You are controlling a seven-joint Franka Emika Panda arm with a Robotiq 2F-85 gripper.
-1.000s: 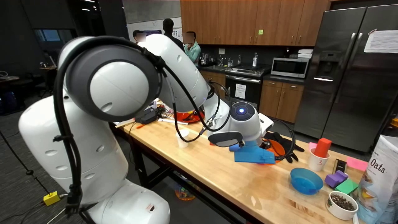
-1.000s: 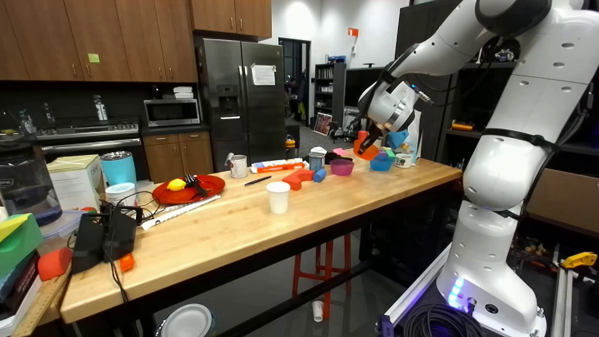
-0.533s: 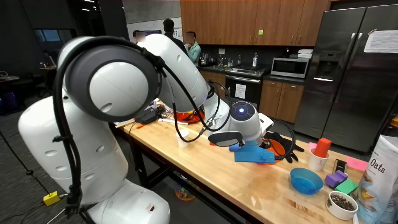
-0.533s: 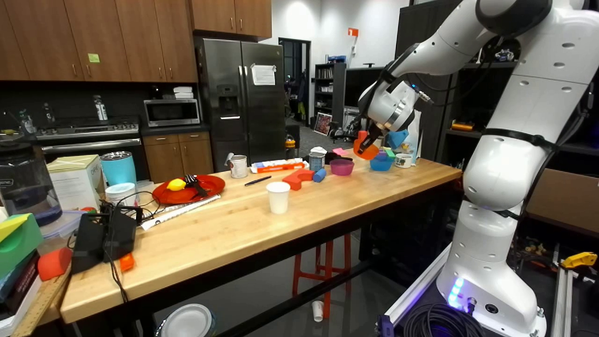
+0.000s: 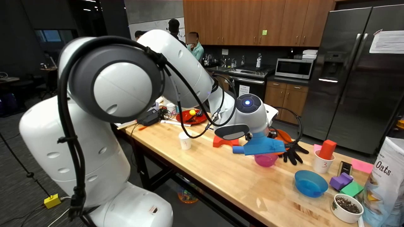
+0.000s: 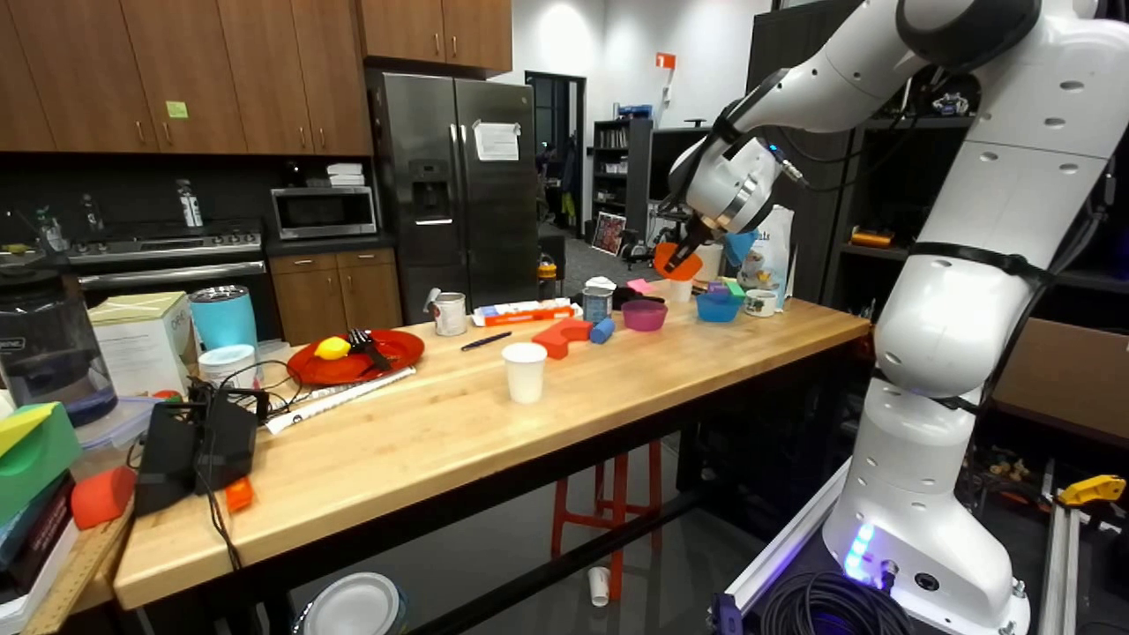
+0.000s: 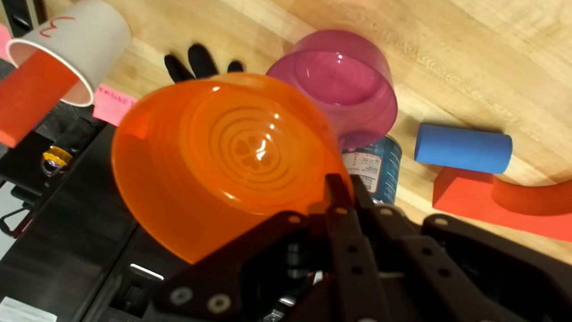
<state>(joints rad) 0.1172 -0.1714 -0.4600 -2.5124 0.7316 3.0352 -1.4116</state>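
An orange bowl (image 7: 250,147) hangs above the table, pinched at its rim by my gripper (image 7: 351,193), whose dark fingers stand one inside and one outside the wall. The wrist view looks into it and shows nothing inside. In both exterior views the orange bowl (image 5: 284,136) (image 6: 668,257) is tilted and partly covered by the hand. Below it on the table is a magenta bowl (image 7: 339,80), partly behind the orange one in the wrist view. A blue cylinder (image 7: 462,148), a red arch block (image 7: 464,192) and a can (image 7: 388,167) lie or stand close by.
A white cup (image 5: 322,164) holds a red block (image 5: 327,149); a black glove (image 5: 293,155) lies beside it. Also there are a blue bowl (image 5: 311,183), a white bowl (image 5: 346,217), an oats bag (image 5: 383,183), a paper cup (image 6: 526,375) and a red plate (image 6: 407,348).
The arm has risen with the orange bowl in its grip, after holding still between the two earlier moments. The magenta bowl and red arch block now show more in an exterior view.
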